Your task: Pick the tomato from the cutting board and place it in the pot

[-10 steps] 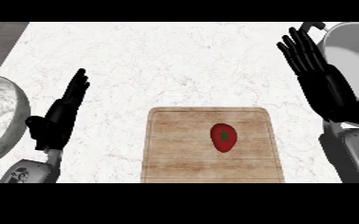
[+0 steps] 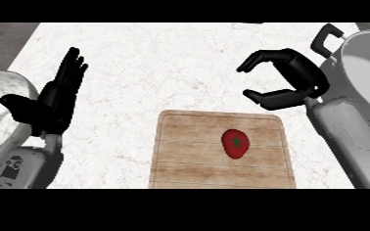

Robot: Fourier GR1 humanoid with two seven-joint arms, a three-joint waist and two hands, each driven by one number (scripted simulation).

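Note:
A red tomato (image 2: 236, 143) with a green stem mark lies on the wooden cutting board (image 2: 188, 166), right of the board's middle. The steel pot (image 2: 354, 73) stands at the right edge, its black handle toward the counter. My right hand (image 2: 292, 80) hovers above the counter between the board's far right corner and the pot, fingers and thumb curved in a wide claw with nothing between them. It is apart from the tomato, up and to the right of it. My left hand (image 2: 54, 100) rests at the left with fingers straight and pointing up.
The white marbled counter (image 2: 159, 63) stretches behind the board. A pale rounded object (image 2: 11, 103) shows at the left edge, partly behind my left hand.
My right hand has turned and moved left and down toward the board, its fingers curving from straight into a claw. The left hand has moved up, and the tomato has kept its place.

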